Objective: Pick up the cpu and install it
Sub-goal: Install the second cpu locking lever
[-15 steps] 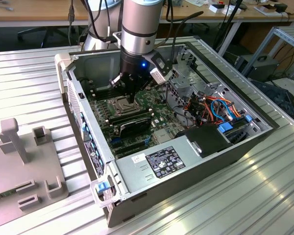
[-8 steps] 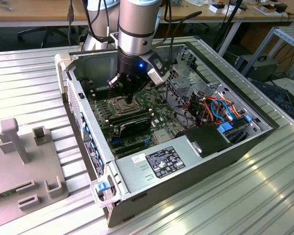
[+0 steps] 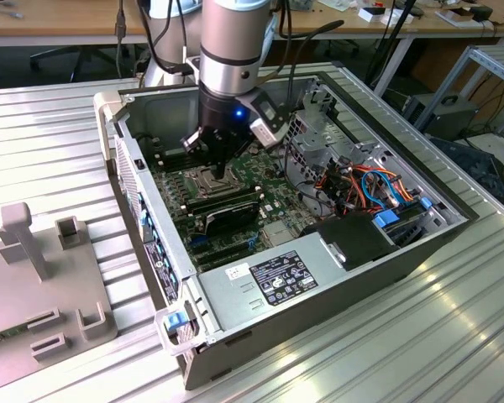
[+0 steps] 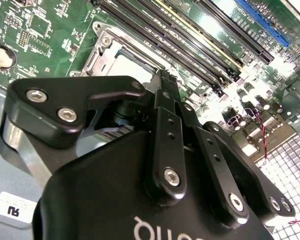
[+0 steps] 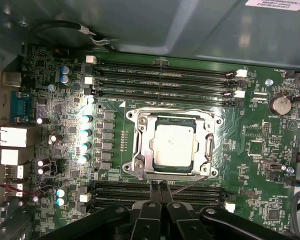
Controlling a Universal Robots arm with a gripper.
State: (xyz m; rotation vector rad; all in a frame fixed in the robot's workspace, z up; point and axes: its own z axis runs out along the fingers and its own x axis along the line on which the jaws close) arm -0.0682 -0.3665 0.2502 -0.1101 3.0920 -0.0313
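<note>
The cpu (image 5: 174, 145) is a dull silver square lying flat inside the motherboard's socket, ringed by the metal socket frame (image 5: 140, 150). In the second wrist view part of the cpu (image 4: 129, 66) shows just past my fingers. My gripper (image 5: 159, 188) hovers over the socket, not touching the chip. Its two black fingers are pressed together with nothing between them, as the second wrist view of the gripper (image 4: 166, 79) also shows. In the exterior view the gripper (image 3: 221, 174) reaches down into the open computer case, right over the socket area.
Long black memory slots (image 5: 165, 82) run along both sides of the socket. The open case (image 3: 454, 220) holds a power supply (image 3: 277, 281), a dark drive cage and coloured cables (image 3: 374, 186). A grey fixture block (image 3: 42, 277) stands at the exterior view's left on the ribbed metal table.
</note>
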